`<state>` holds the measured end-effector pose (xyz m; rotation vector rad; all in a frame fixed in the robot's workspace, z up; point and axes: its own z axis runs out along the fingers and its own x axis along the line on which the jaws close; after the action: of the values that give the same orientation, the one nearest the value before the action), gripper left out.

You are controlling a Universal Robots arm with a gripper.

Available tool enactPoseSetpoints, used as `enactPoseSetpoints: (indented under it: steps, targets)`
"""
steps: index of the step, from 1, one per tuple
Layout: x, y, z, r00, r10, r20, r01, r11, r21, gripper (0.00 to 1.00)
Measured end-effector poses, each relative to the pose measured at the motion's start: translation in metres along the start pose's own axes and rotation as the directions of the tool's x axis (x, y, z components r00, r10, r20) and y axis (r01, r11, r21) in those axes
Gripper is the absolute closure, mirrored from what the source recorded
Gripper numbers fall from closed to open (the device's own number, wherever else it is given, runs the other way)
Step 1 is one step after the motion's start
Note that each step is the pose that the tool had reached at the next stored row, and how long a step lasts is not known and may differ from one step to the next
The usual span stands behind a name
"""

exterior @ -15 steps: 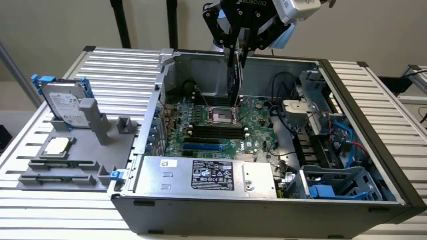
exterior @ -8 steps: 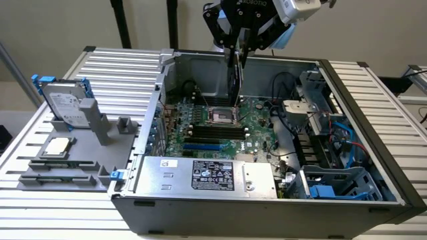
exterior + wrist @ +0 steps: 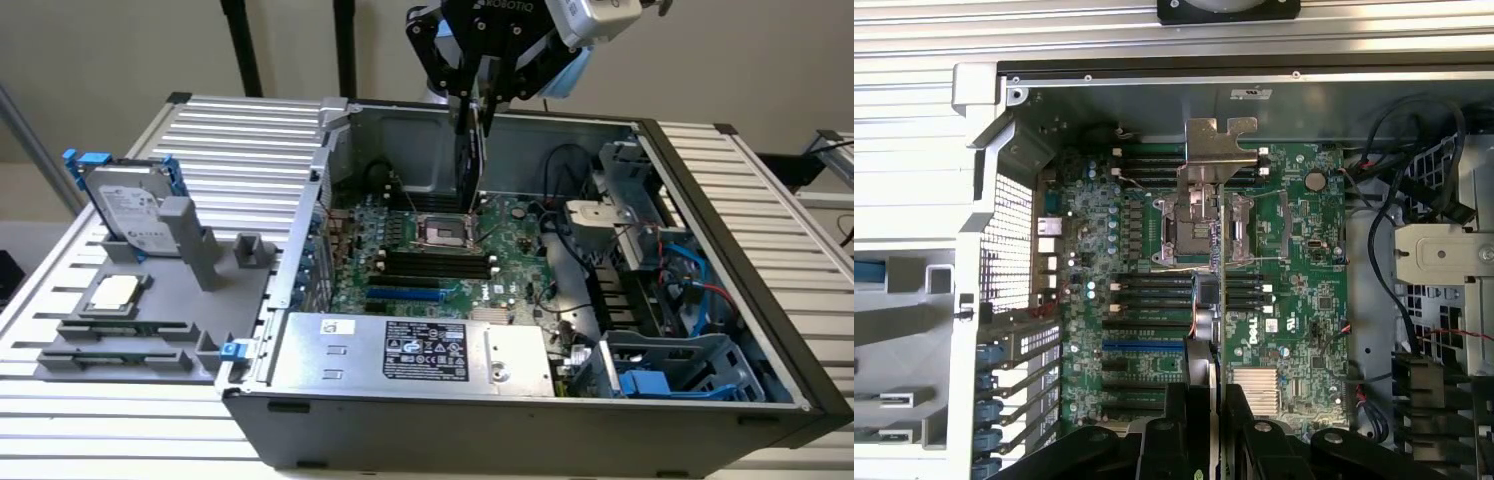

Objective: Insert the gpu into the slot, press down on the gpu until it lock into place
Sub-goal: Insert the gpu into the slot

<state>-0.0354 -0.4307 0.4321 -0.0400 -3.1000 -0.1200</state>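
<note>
The hand (image 3: 478, 100) is clenched on the gpu (image 3: 470, 165), which hangs edge-on over the motherboard (image 3: 514, 240), long axis seemingly pointing down. The blue slot (image 3: 403, 295) lies flat beneath, apart from it, off toward the exterior view's left.

The gripper (image 3: 475, 112) is a black two-finger one with the Robotiq name on its body. It hangs at the top of the exterior view, and its fingers point straight down. A grey camera housing (image 3: 594, 18) sits on it at the exterior view's right side. The fingers are closed from both sides on the upper edge of the gpu (image 3: 470, 165), which hangs vertical under them. In the wrist view the two black fingers (image 3: 1172, 430) stand close together and clamp the thin card between them.
</note>
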Motion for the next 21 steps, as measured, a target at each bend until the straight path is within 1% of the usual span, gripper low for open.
enactPoseSetpoints:
  steps: [21]
  targets:
    - [0.0000, 0.0000, 0.0000, 1.0000, 0.000, 0.0000, 0.000, 1.0000, -0.0001, 0.74]
